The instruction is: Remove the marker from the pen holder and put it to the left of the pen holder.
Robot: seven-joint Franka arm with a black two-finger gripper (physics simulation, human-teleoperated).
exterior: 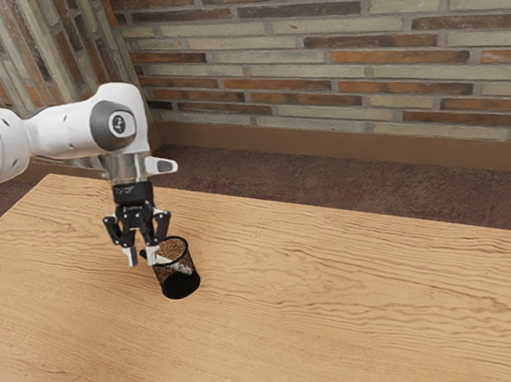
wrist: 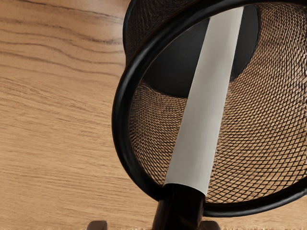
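The job is at the reaching stage, by the look of it: the marker [wrist: 201,120] leans in the pen holder [exterior: 181,284], its pale body slanting down inside and its dark end [wrist: 179,209] sticking out over the rim [wrist: 122,112]. The hand [exterior: 143,257] is low beside the holder, its two fingers apart, one on either side of that dark end and not clamped on it. What is left is nearly everything: close on the marker, draw it up along its slant until it is free, carry it to the left of the holder and lay it on the desk [exterior: 348,320]. The rim is the main thing in the way (a sideways tug would probably tip or drag the holder), and the hand works close to it. Behind the desk stands a brick wall [exterior: 358,36], well apart from the work.
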